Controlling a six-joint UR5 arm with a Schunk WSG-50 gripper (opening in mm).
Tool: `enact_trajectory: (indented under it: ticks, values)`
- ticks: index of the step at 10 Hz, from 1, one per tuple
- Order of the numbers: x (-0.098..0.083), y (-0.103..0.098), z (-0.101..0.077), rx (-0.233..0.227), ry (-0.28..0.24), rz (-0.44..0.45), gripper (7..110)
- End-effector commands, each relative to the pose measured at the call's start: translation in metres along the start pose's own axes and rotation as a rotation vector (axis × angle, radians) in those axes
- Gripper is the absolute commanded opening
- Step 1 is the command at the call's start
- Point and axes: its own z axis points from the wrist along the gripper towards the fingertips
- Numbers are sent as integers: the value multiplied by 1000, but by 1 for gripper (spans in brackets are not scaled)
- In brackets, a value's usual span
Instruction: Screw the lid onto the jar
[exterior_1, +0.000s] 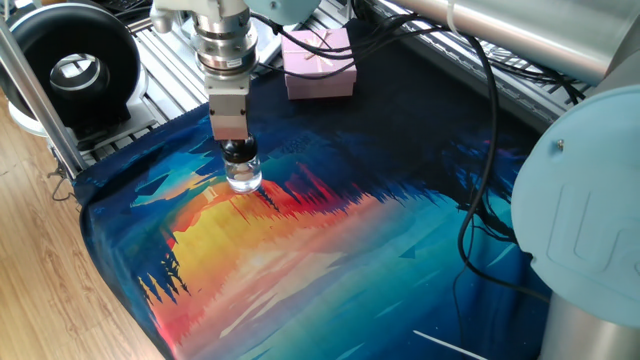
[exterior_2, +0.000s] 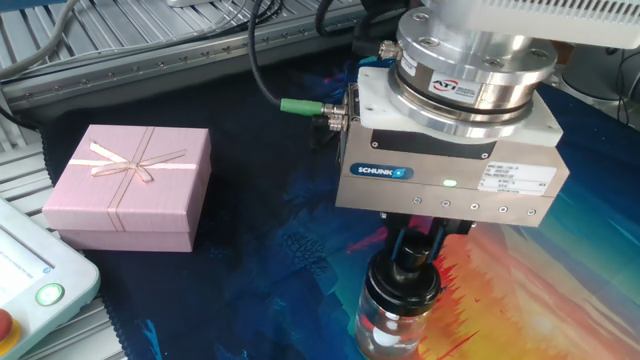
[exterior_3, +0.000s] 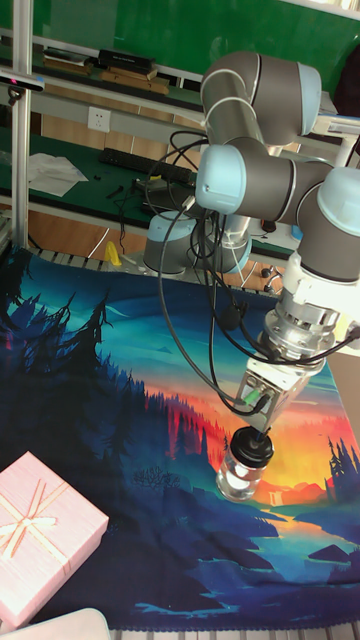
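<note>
The hand (exterior_2: 412, 252) is clamped on the black lid (exterior_2: 402, 283) atop the glass jar (exterior_2: 390, 330); unheld, the jar may spin or tip while twisting.

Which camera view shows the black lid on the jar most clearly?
The other fixed view: the lid is large and close there, sitting on the jar under the gripper. The tall fixed view shows the lid smaller but unobstructed. In one fixed view it is tiny.
</note>
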Motion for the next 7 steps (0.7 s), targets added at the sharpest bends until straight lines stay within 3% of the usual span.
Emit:
enact_trajectory:
  ticks: [1, 7]
  values:
    - [-4, 3, -1, -18, -15, 63, 7]
    - [-5, 7, -1, -37, -25, 124, 7]
